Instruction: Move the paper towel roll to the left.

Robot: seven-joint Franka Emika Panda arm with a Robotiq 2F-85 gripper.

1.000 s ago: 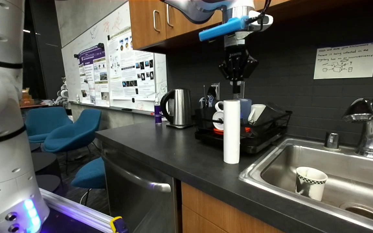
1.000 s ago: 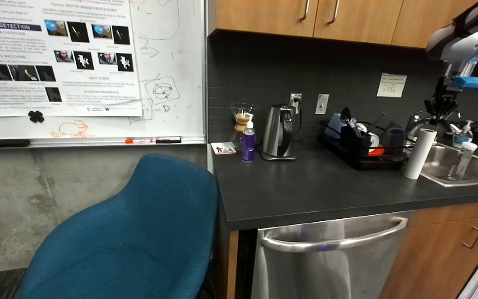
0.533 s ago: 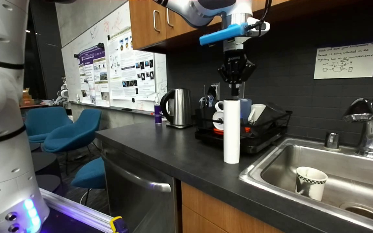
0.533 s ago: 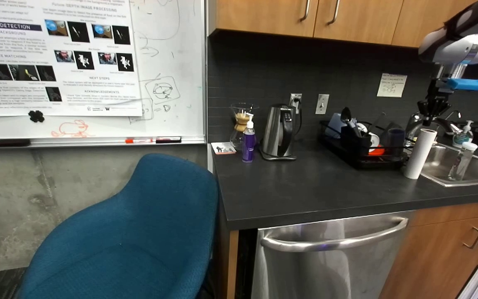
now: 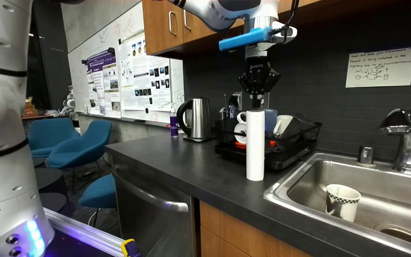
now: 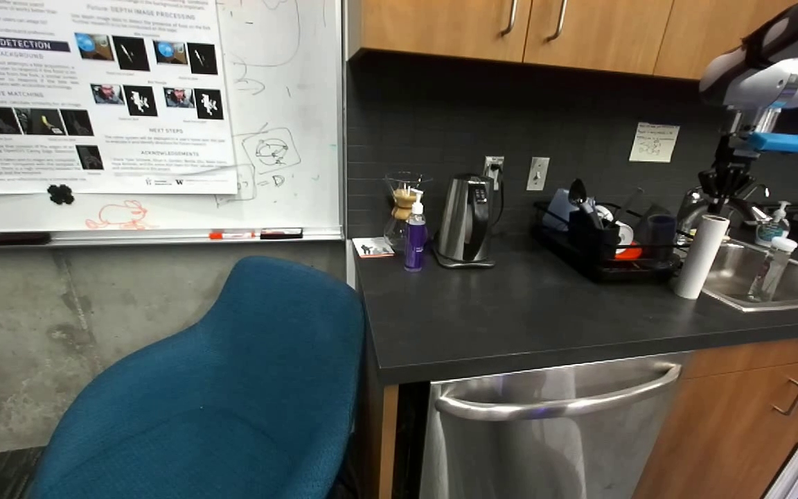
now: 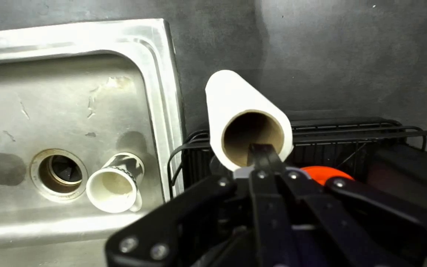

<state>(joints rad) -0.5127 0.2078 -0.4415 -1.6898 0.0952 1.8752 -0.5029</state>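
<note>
Pointing down with its jaws pressed together, the black gripper (image 5: 256,102) hangs just over the open top of the paper towel roll (image 5: 255,148); whether they touch is unclear. The white roll stands upright on the dark counter (image 5: 191,164), beside the steel sink (image 7: 163,81) and near the black dish rack (image 5: 279,164).

Dish rack (image 5: 280,157) part-hidden behind paper towel roll (image 5: 255,146)

Dk counter (image 6: 510,312) holds twl roll (image 6: 701,258), kettle (image 6: 453,218), rack (image 6: 631,275)
</note>
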